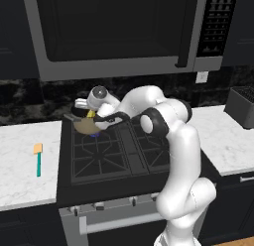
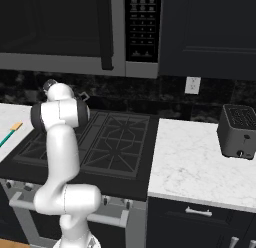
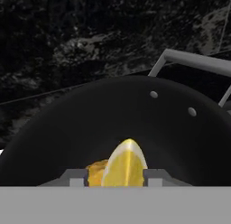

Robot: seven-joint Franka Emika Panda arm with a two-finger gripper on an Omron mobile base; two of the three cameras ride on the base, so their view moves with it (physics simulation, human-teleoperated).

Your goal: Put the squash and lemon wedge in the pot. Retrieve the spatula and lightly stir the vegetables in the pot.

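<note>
The tan pot (image 1: pixel 85 125) stands on the stove's back left burner. In the hand view I look into its dark inside (image 3: pixel 54 142), with a grey loop handle (image 3: pixel 194 60) at the upper right. My gripper (image 3: pixel 116 175) hangs over the pot (image 1: pixel 92 114). The bright yellow lemon wedge (image 3: pixel 124 164) stands point up between its fingers, touching the right finger. A gap on the left side shows the golden-brown squash (image 3: pixel 95 173) lying in the pot behind it. The jaws stand slightly open. The teal-handled spatula (image 1: pixel 38 159) lies on the white counter left of the stove, also visible in the right base view (image 2: pixel 11 132).
The black stove top (image 1: pixel 124 155) lies under a microwave (image 1: pixel 114 27). White counters flank it on both sides. A dark toaster (image 2: pixel 239 131) sits on the right counter. My arm reaches across the stove's left half. A dark backsplash rises close behind the pot.
</note>
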